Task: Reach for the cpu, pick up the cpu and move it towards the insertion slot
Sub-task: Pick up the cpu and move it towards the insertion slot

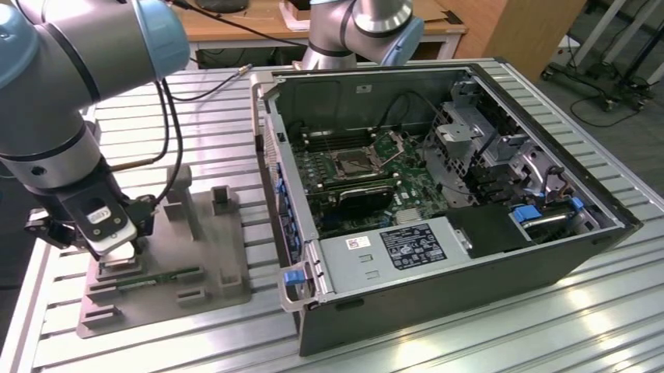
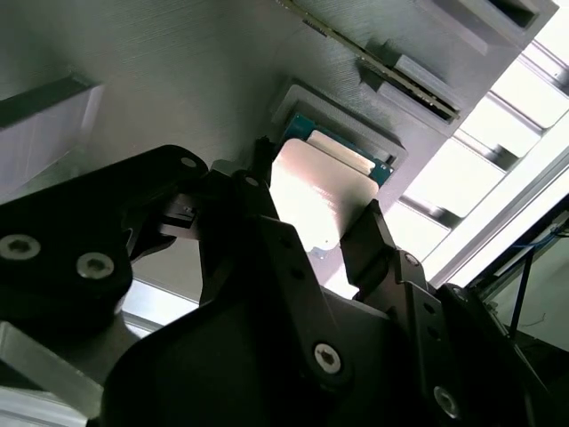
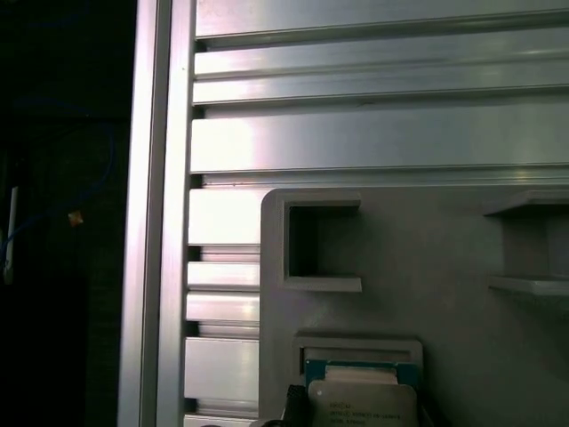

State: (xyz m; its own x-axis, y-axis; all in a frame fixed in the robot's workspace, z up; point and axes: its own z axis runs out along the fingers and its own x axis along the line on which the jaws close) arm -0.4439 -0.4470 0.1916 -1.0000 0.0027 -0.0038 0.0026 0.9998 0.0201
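Shows the cpu (image 2: 324, 196) flat in a shallow pocket of the grey fixture (image 1: 197, 264), at eight o'clock in the exterior view. Has the gripper (image 2: 317, 182) low over it, jaws spread, flanking opposite edges. Puts the insertion slot (image 1: 351, 162) inside the open computer case (image 1: 456, 287), two o'clock from the fixture, both on the slatted table (image 1: 498, 334).

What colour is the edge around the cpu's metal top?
The cpu has a teal-green edge, clearest in the second wrist view.

Second wrist view | my black gripper (image 2: 317, 182) is hanging close over the cpu (image 2: 327, 200) | the cpu is lying flat, glaring silver, in a raised recess of the grey fixture (image 2: 178, 62) | the slatted metal table (image 2: 462, 178) is shining beyond the fixture's edge
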